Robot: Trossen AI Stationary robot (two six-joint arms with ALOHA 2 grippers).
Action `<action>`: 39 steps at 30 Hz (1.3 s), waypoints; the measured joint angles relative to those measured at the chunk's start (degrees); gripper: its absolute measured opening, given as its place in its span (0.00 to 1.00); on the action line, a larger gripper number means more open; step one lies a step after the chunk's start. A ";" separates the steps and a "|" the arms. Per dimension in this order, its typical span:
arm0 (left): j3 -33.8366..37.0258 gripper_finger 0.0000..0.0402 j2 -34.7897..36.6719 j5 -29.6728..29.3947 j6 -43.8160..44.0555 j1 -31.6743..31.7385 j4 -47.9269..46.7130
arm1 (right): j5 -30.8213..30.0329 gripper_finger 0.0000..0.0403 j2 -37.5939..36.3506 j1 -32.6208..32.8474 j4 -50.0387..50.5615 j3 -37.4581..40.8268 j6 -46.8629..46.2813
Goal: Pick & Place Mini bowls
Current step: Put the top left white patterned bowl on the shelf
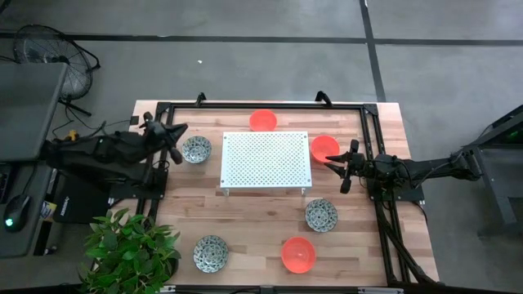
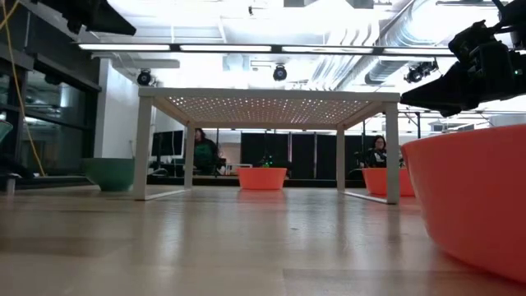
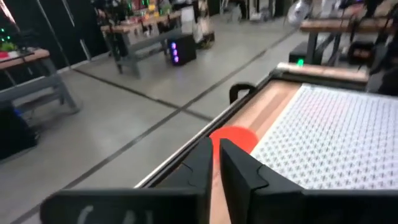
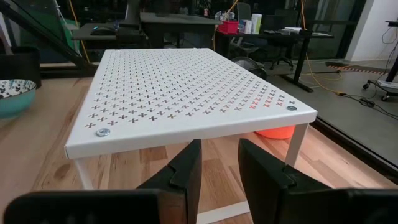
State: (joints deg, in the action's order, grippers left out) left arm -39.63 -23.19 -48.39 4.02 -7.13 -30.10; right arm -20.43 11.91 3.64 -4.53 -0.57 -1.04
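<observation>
A white perforated platform (image 1: 266, 159) stands on short legs at the centre of the wooden table (image 1: 253, 220), and six mini bowls lie around it. In the high view, one orange-red bowl (image 1: 262, 120) sits just above the platform's top edge, a second orange-red bowl (image 1: 324, 148) just off its right edge, and a third orange-red bowl (image 1: 298, 254) in the lower middle of the frame. A speckled bowl (image 1: 196, 149) lies just left of the platform, another speckled bowl (image 1: 321, 215) lower right of it, and the last speckled bowl (image 1: 211, 253) at the lower left, near a potted plant (image 1: 131, 247).

The left gripper (image 1: 176, 144) hovers at the left of the frame, its tips just beside the speckled bowl there and holding nothing. In its wrist view the two dark fingers (image 3: 200, 163) stand almost together with only a thin gap, the far orange-red bowl (image 3: 236, 138) showing beyond them.

The right gripper (image 1: 338, 170) sits at the right of the platform, its tips just below and beside the second orange-red bowl, not around it. In its wrist view the fingers (image 4: 186, 168) are parted with a narrow gap, empty, pointing at the platform's near edge (image 4: 186, 134); an orange-red bowl (image 4: 275, 131) shows under the platform's far corner.

In the low view a near orange-red bowl (image 2: 472, 197) fills the right edge.
</observation>
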 joint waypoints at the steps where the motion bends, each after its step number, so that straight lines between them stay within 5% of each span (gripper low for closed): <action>1: -1.14 0.09 -1.10 0.02 0.64 0.03 -1.69 | 0.00 0.23 0.00 0.00 0.01 0.00 0.00; 11: -11.56 0.32 -7.16 1.98 9.85 0.04 -18.95 | 0.00 0.23 0.01 0.00 0.01 -0.01 0.00; 20: -16.57 0.35 -9.65 6.71 11.48 0.06 -24.89 | 0.00 0.23 0.00 0.00 0.00 0.00 -0.01; 33: -17.03 0.35 -15.28 22.87 16.14 0.45 -21.93 | 0.01 0.23 -0.01 0.00 0.01 0.00 0.00; 39: -16.99 0.35 -18.94 42.80 5.23 12.43 -6.30 | 0.02 0.23 0.01 0.00 0.01 0.01 -0.02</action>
State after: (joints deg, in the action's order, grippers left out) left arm -56.62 -42.12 -5.59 9.26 5.30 -36.40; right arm -20.40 11.92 3.64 -4.51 -0.56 -1.06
